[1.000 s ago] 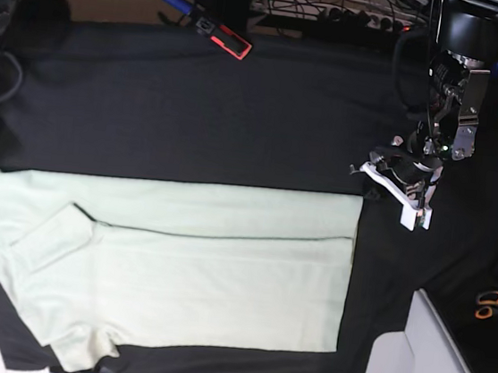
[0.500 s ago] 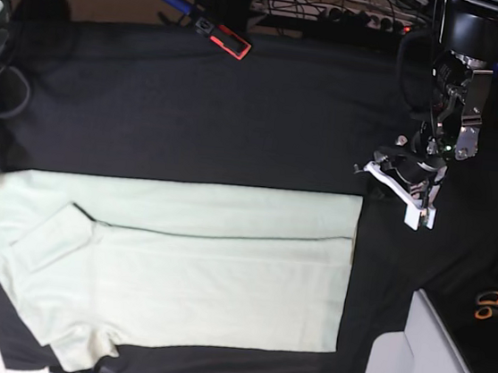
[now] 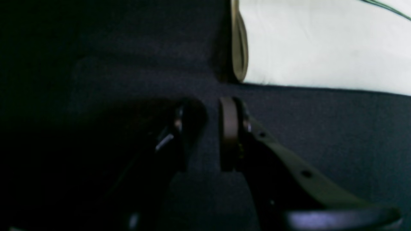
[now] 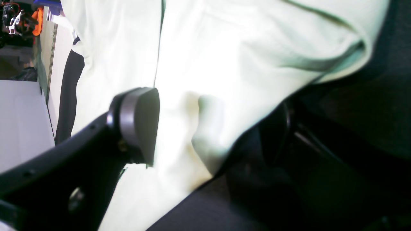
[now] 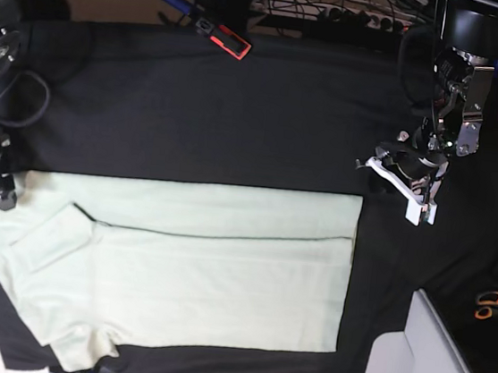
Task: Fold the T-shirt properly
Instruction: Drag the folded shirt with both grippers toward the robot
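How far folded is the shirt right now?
Partly folded: the shirt lies flat, top long edge turned down over the body, one sleeve tucked in; not yet compact.

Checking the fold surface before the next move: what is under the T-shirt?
The T-shirt lies flat on the black table cover, which shows on all sides of it. Whatever sits beneath the shirt's own folded layers is covered and cannot be seen.

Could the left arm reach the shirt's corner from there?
Probably yes: the left gripper is mostly shut just off the shirt corner, with only bare black cloth between them.
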`<state>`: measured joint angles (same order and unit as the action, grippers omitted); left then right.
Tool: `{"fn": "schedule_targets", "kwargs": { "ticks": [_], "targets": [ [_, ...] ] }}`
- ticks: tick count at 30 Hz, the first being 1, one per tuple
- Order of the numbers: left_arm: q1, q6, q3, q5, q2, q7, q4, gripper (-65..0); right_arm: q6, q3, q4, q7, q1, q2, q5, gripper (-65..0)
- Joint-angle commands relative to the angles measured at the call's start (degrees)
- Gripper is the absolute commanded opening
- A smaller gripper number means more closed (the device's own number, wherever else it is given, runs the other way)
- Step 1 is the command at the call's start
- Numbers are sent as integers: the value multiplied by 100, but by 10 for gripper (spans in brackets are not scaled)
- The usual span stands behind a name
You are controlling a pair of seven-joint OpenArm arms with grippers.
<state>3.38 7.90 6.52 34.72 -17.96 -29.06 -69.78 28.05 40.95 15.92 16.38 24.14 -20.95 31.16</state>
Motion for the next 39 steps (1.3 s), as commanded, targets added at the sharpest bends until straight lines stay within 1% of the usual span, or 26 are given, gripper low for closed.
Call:
{"fn": "schedule_targets", "kwargs": {
  "ticks": [1,2,3,4,6,7,9,10,11,12,14,16,23,26,32,37,39],
  "targets": [
    [-61,41,-24,58,-55,88,-112,-514,30,-3,47,-60,131,-125,36,-232],
    [-52,49,-24,58,-55,80,-112,-512,30,-3,47,-60,131,-125,36,-280],
    [-52,49,-24,66,-37,53,-112,-506,30,-11,47,-60,131,-125,36,-351],
    [-52,49,-24,66,-29,53,-112,-477,30,-11,47,-60,131,-125,36,-444],
    [-34,58,-24,75,24,53,-112,-388,30,-11,47,-60,131,-125,36,-588],
    [-17,58,-24,75,77,53,-112,-324,30,-11,47,-60,131,-125,36,-618],
    [-17,234,-24,75,165,53,-121,-178,30,-29,47,-60,131,-125,36,-617],
    [-17,383,-24,75,235,53,-121,-106,30,-29,47,-60,131,-125,27,-622],
    [-17,542,-33,84,297,53,-121,-45,30,-38,47,-60,131,-125,27,-631],
    [1,656,-94,137,385,53,-103,-3,30,-38,47,-60,131,-125,27,-640],
    [18,691,-384,480,596,53,-68,0,30,-38,47,-60,113,-125,18,-643],
    [18,691,-586,814,701,53,-60,0,30,-38,47,-60,113,-125,18,-644],
    [-43,682,-701,1579,745,80,-42,0,30,-47,47,-25,105,-125,18,-644],
    [-166,674,-710,1781,754,88,248,0,30,-47,47,-25,105,-125,18,-644],
    [-659,674,-710,2317,754,88,1479,0,30,-47,47,-16,105,-125,18,-644],
    [-834,674,-657,2423,763,88,1611,0,30,-47,47,-16,96,-125,18,-646],
    [-887,674,-683,2414,868,80,1611,0,30,-47,47,-16,96,-125,18,-646]
  ]
}}
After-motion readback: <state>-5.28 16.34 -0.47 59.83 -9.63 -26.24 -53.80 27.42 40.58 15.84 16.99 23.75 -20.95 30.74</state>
